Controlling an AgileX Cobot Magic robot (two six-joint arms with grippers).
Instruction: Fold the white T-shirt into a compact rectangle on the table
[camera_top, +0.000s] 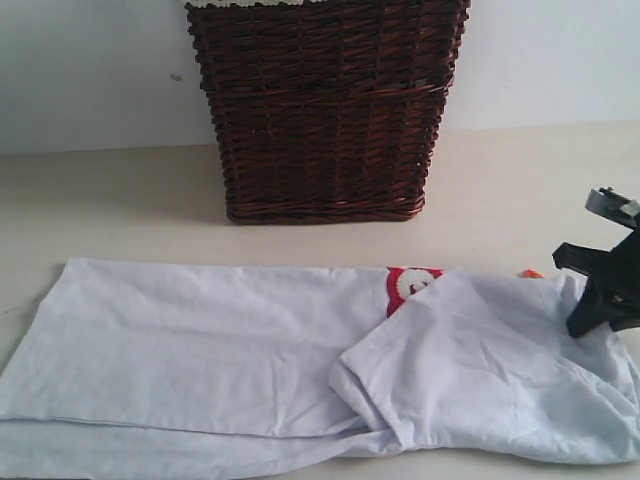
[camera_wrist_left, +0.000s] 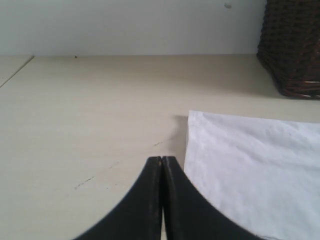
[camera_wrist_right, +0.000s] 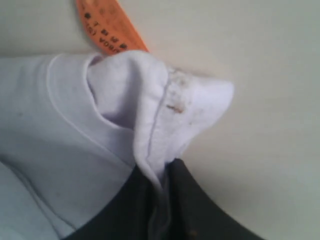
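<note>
The white T-shirt (camera_top: 200, 350) lies spread across the front of the table (camera_top: 100, 200). Its right part is folded over, and a bit of red lettering (camera_top: 410, 285) shows at the fold. My right gripper (camera_top: 588, 322) is at the shirt's right end, shut on a bunched seam of white cloth (camera_wrist_right: 165, 115). The orange printed tag (camera_wrist_right: 107, 25) lies just past it. In the left wrist view my left gripper (camera_wrist_left: 162, 159) is shut on nothing, over bare table beside a corner of the shirt (camera_wrist_left: 250, 165). It does not show in the exterior view.
A tall dark wicker basket (camera_top: 325, 110) stands at the back middle against the pale wall, close behind the shirt. It also shows in the left wrist view as the basket (camera_wrist_left: 295, 45). Bare table (camera_wrist_left: 75, 110) lies left of the shirt.
</note>
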